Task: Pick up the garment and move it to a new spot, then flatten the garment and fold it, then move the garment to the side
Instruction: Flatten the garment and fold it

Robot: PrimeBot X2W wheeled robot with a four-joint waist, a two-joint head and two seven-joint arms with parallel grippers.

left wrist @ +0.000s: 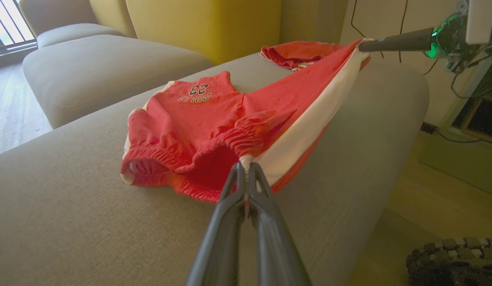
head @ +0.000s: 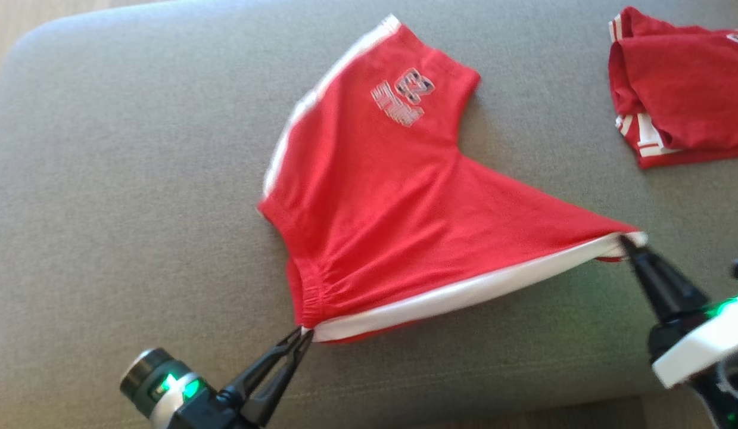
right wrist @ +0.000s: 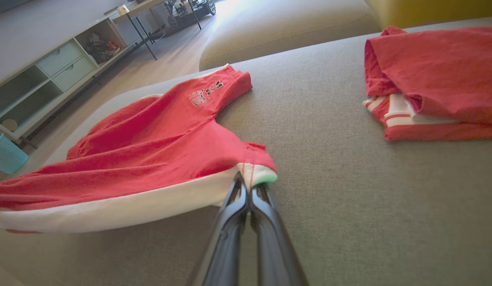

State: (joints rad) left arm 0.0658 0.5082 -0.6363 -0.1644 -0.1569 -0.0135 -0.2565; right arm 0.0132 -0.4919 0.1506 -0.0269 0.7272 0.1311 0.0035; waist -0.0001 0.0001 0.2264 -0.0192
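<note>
**Red shorts held taut over a grey cushion.** 2 grippers, 1 pair of shorts [head: 374,220] and 1 cushion [head: 136,179] are shown. The shorts lie near the cushion's middle and reach towards its near edge. They carry 2 white stripes: 1 near stripe [head: 464,292] along the raised side and 1 far stripe [head: 312,98] along the left side.

The left gripper [head: 303,333], jaws pinched together, holds the corner where the gathered waistband [left wrist: 238,137] meets the near stripe. The right gripper [head: 628,243], jaws likewise pressed together, holds the corner at that stripe's other end. Between the 2 grips the near stripe is taut and lifted off the cushion. The rest of the fabric slopes down to rest on the cushion.

1 leg lies flat at the far side and bears 1 printed "23" [head: 404,95]; the word beside it is too blurred to read.

1 folded garment [head: 684,95], red with white bands, lies at the cushion's far right, well apart from the shorts.

The left wrist view also shows 1 second cushion [left wrist: 103,71] and a yellow backrest [left wrist: 214,24]. The right wrist view also shows 1 shelf unit [right wrist: 43,75] and 1 teal basket [right wrist: 5,153] on the floor.
</note>
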